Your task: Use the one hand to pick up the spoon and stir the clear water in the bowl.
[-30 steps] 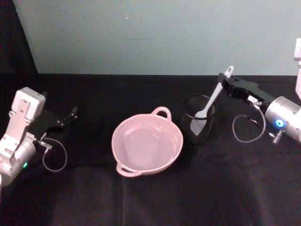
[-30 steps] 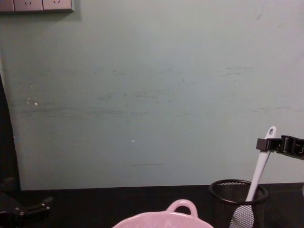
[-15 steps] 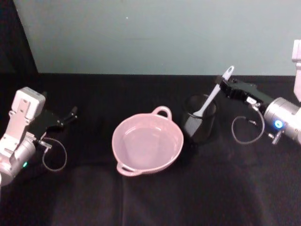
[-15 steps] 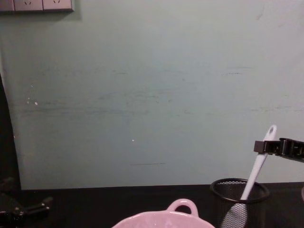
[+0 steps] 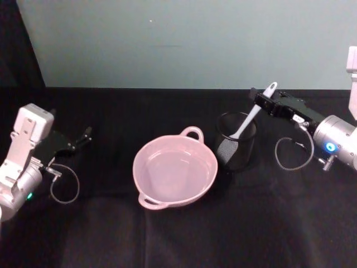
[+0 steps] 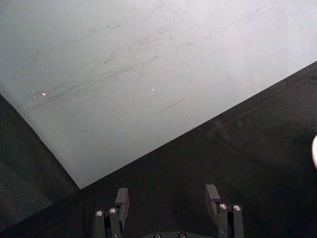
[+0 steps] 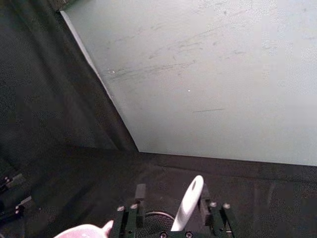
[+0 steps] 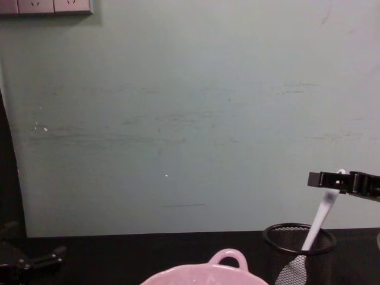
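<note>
From the head view, the right gripper reached in from the right with its spread jaws either side of the spoon handle, spoon leaning in the black mesh cup just right of the pink bowl; the left gripper sat parked far left, jaws open. Across the chest view, the gripper's black tip sat level with the handle top above the cup. Right wrist view: fingers apart, handle nearer one of them.

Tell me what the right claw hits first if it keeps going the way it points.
Probably nothing soon. The right claw brackets the spoon handle above the mesh cup and points leftward over the black table; depth is unclear.
</note>
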